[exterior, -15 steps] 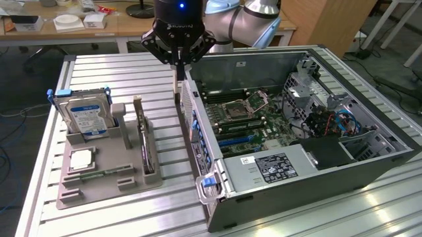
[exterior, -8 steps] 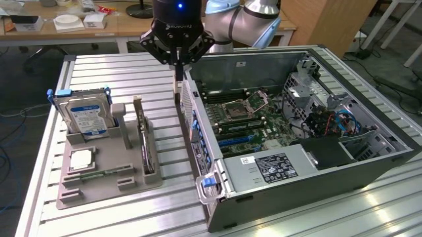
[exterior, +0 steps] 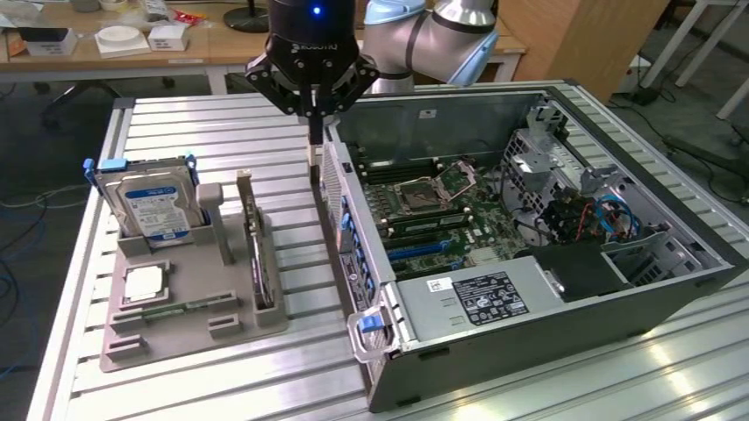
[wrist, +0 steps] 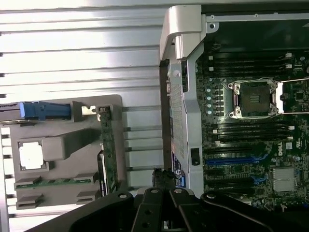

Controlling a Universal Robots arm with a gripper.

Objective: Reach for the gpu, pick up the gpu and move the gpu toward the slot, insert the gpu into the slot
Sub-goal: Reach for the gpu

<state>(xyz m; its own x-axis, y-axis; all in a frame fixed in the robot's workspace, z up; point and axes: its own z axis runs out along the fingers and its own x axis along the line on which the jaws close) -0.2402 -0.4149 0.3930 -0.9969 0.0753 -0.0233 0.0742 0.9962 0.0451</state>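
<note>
The gpu [exterior: 251,250], a thin green card, stands on edge in the grey holder [exterior: 175,338], toward the open computer case. From the wrist view the gpu [wrist: 109,154] is a narrow green strip. My gripper [exterior: 314,167] hangs over the gap between the holder and the case's side wall, to the exterior view's right of the gpu and apart from it. Its fingers are shut with nothing between them. In the wrist view the gripper [wrist: 164,180] sits beside the case wall. A blue slot [exterior: 419,249] [wrist: 231,161] lies on the motherboard inside the case.
A blue-labelled hard drive [exterior: 153,206] stands in the holder to the exterior view's left of the gpu. A processor chip [exterior: 143,282] lies flat and a memory stick [exterior: 175,309] stands on its long edge there. The case wall [exterior: 468,346] rises high beside the holder. The slatted metal table [exterior: 210,132] extends around.
</note>
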